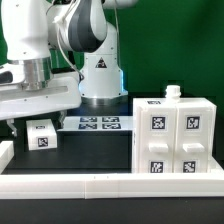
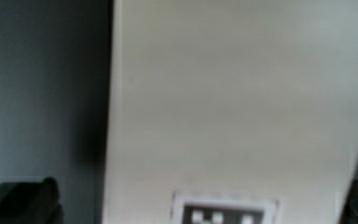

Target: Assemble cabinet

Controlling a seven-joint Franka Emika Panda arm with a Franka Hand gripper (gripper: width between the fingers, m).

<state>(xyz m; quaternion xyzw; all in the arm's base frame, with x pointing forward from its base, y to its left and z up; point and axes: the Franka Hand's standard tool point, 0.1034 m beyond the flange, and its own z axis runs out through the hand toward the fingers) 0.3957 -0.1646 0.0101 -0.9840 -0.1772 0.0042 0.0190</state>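
The hand [image 2: 194,203] is open wide over a small white block [image 1: 42,136] at the left. The marker board [image 1: 100,123] lies between it and the cabinet [image 1: 176,140], lower right.

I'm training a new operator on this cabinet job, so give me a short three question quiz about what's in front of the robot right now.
1. True or false: the small white block sits on top of the cabinet.
2. Which thing lies flat on the table, farther back, between the block and the cabinet? A) a screwdriver B) the marker board C) a red cup
3. Fill in: the cabinet's front shows ___ black-and-white tags.

Key
1. False. The block rests on the table, off to the exterior view's left of the cabinet.
2. B
3. four
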